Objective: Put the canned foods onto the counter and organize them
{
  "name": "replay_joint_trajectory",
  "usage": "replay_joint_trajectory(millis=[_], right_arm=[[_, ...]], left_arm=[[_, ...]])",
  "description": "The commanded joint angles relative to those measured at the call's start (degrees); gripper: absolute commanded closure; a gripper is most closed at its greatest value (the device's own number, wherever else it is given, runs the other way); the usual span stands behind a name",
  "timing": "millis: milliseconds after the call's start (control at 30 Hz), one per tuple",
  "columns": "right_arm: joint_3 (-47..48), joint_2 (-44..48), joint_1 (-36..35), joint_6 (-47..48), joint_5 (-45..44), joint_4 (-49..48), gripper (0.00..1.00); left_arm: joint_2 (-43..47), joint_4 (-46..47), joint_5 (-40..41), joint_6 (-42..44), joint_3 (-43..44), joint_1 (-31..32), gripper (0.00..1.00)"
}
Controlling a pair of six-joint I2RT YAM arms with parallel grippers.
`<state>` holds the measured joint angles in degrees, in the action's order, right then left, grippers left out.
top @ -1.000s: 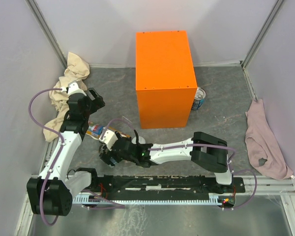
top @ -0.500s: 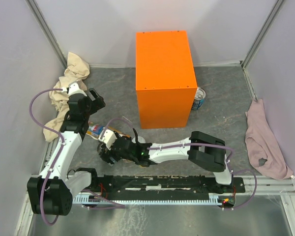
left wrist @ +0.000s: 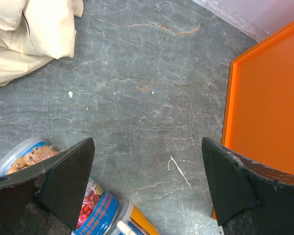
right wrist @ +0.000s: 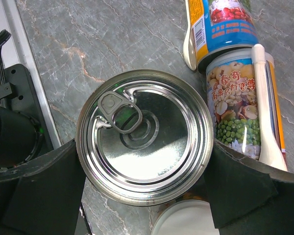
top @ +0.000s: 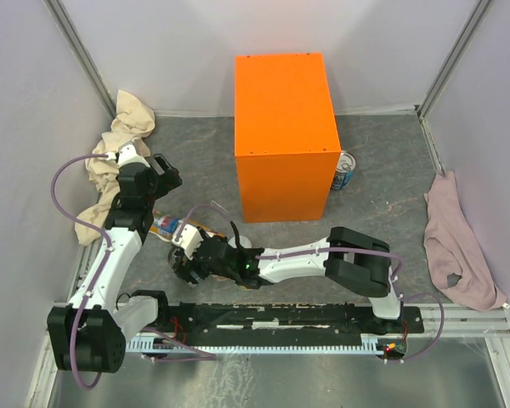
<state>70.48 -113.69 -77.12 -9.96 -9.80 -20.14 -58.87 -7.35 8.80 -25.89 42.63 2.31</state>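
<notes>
My right gripper (right wrist: 144, 164) had just come in from wide open. Its pads now pressed both sides of the upright silver-topped can (right wrist: 144, 134), grasping it where it stood on the grey desk (right wrist: 78, 34), pull-tab up. Beside it lay a bean-labelled can (right wrist: 235, 112) and a blue-labelled can (right wrist: 225, 24), close by one finger. I judged the pick made and the lift due next, with care for those neighbours. The orange box (top: 280, 110) stood well apart, with no can on top; another tin (top: 344, 170) sat at its right side. My left gripper (left wrist: 146, 152) hung released, holding nothing.
</notes>
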Motion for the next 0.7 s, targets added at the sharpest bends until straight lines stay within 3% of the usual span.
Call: replay_joint_trajectory(millis=[0, 667], right_arm=[[-0.91, 2.99, 0.3, 0.32, 1.67, -1.57, 0.99], [-5.16, 8.59, -0.52, 2.28, 2.16, -4.48, 0.99]], left_arm=[[1.38, 2.62, -0.16, -0.47, -0.57, -0.37, 0.04], [1.74, 2.83, 0.77, -0.35, -1.32, -0.37, 0.04]])
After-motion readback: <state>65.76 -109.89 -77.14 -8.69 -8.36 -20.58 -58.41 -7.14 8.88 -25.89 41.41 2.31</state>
